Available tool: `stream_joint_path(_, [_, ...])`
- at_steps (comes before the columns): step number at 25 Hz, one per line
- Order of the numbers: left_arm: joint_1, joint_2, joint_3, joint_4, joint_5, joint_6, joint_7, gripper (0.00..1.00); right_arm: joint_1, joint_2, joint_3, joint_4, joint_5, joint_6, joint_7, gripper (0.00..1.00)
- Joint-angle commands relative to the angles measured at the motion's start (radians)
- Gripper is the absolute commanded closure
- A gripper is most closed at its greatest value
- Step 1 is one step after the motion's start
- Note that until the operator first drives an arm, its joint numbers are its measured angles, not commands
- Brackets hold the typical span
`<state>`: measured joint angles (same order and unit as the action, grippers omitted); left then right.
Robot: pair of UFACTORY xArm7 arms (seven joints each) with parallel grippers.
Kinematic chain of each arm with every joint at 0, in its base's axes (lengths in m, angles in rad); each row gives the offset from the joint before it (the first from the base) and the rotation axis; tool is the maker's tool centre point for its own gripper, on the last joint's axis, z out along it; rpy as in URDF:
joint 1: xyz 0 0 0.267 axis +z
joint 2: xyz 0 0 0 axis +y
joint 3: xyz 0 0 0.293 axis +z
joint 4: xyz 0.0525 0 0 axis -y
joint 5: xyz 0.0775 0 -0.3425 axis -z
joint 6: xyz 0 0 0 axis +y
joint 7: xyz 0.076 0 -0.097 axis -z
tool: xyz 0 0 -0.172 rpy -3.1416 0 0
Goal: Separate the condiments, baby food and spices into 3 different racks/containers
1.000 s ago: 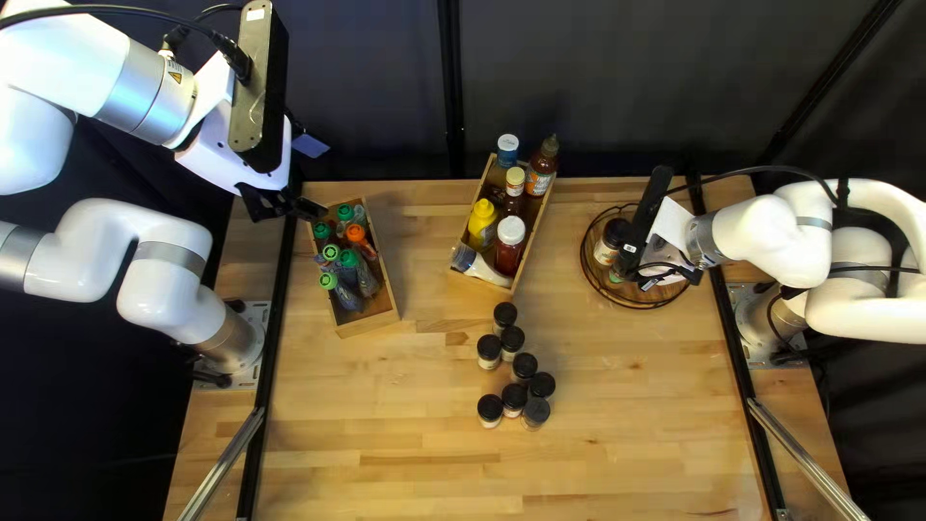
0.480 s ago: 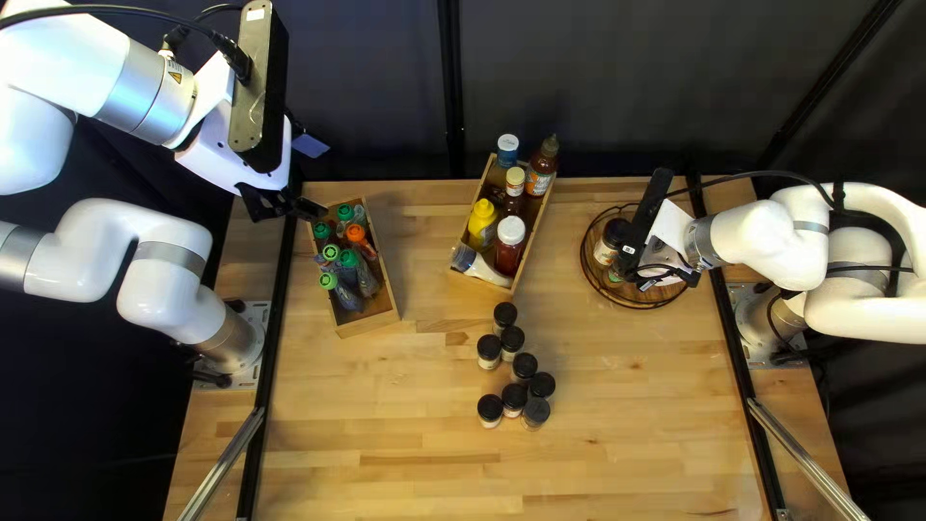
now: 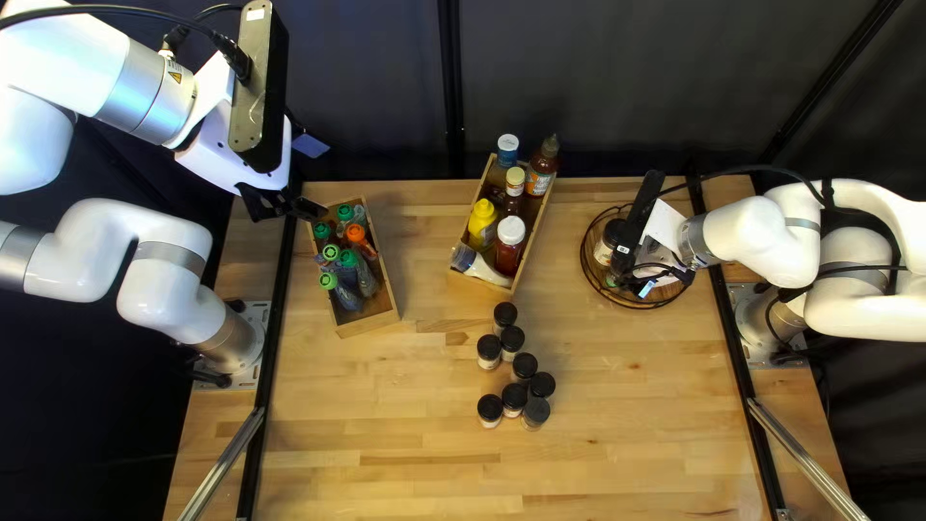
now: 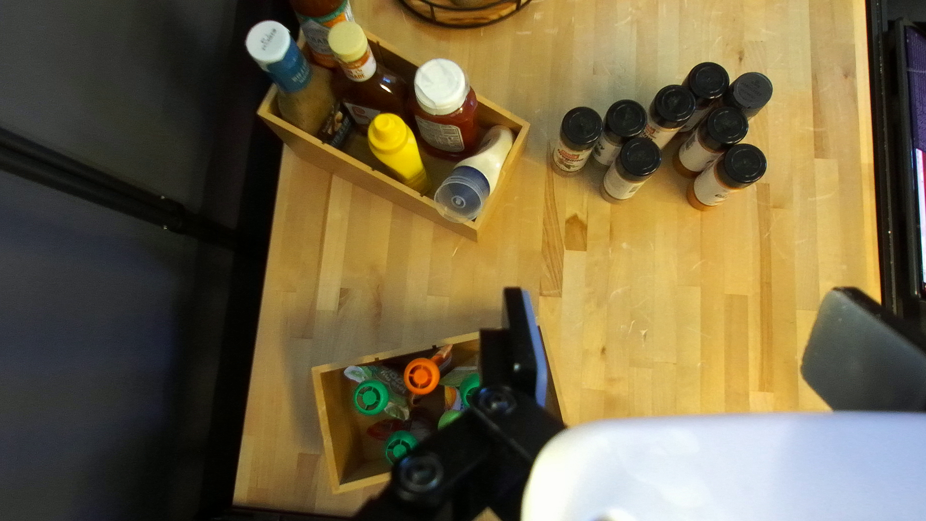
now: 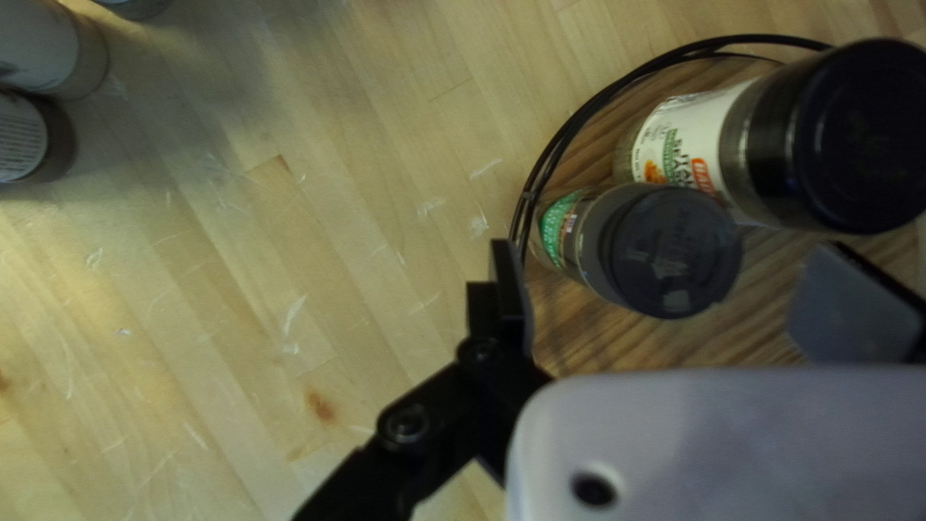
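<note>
My left gripper (image 3: 289,206) hangs over the far end of the wooden box (image 3: 384,320) of green- and orange-capped pouches; in the left wrist view the gripper (image 4: 675,352) stands open, holding nothing. At the right of the top left view, my right gripper (image 3: 629,280) is above the round wire-rimmed basket (image 3: 635,305). In the right wrist view this gripper (image 5: 666,299) is open. A small dark-capped spice jar (image 5: 666,253) stands just ahead of its fingers, beside a larger black-capped jar (image 5: 858,135). The middle box (image 3: 463,260) holds condiment bottles, including yellow mustard (image 3: 481,223).
Several black-capped spice jars (image 3: 514,399) stand on the table (image 3: 386,425) in front of the middle box. A blue-labelled bottle (image 3: 507,150) and a brown sauce bottle (image 3: 542,167) rise at that box's far end. A dark curtain (image 3: 367,96) hangs behind the table.
My right gripper has shifted and turned slightly above the round basket, its arm moving a little with it. My left arm has stayed still.
</note>
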<state>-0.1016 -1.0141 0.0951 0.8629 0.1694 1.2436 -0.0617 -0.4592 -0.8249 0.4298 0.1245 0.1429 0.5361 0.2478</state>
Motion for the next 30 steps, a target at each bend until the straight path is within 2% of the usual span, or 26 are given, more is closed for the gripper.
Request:
stream_joint_path(1, [0.0,0.0,0.0,0.0,0.0,0.0,0.0,0.0,0.029,-0.008,0.016,0.051,0.005,0.046,0.011,0.0])
stream_joint_path(3, [0.0,0.0,0.0,0.0,0.0,0.0,0.0,0.0,0.05,0.017,0.019,0.087,0.009,0.05,-0.001,0.0])
stream_joint_path(10, [0.0,0.0,0.0,0.0,0.0,0.0,0.0,0.0,0.173,0.306,-0.042,0.287,0.056,-0.025,-0.233,0.0])
stream_joint_path(15, [0.0,0.0,0.0,0.0,0.0,0.0,0.0,0.0,0.231,0.419,-0.007,0.36,0.079,-0.06,-0.273,0.0])
stream_joint_path(23, [0.0,0.0,0.0,0.0,0.0,0.0,0.0,0.0,0.276,0.559,0.059,0.403,0.071,-0.11,-0.28,0.0])
stream_joint_path(28, [0.0,0.0,0.0,0.0,0.0,0.0,0.0,0.0,0.242,0.661,0.135,0.421,-0.057,-0.172,-0.17,0.0])
stream_joint_path(30, [0.0,0.0,0.0,0.0,0.0,0.0,0.0,0.0,0.209,0.74,0.164,0.425,-0.21,-0.237,-0.033,0.0])
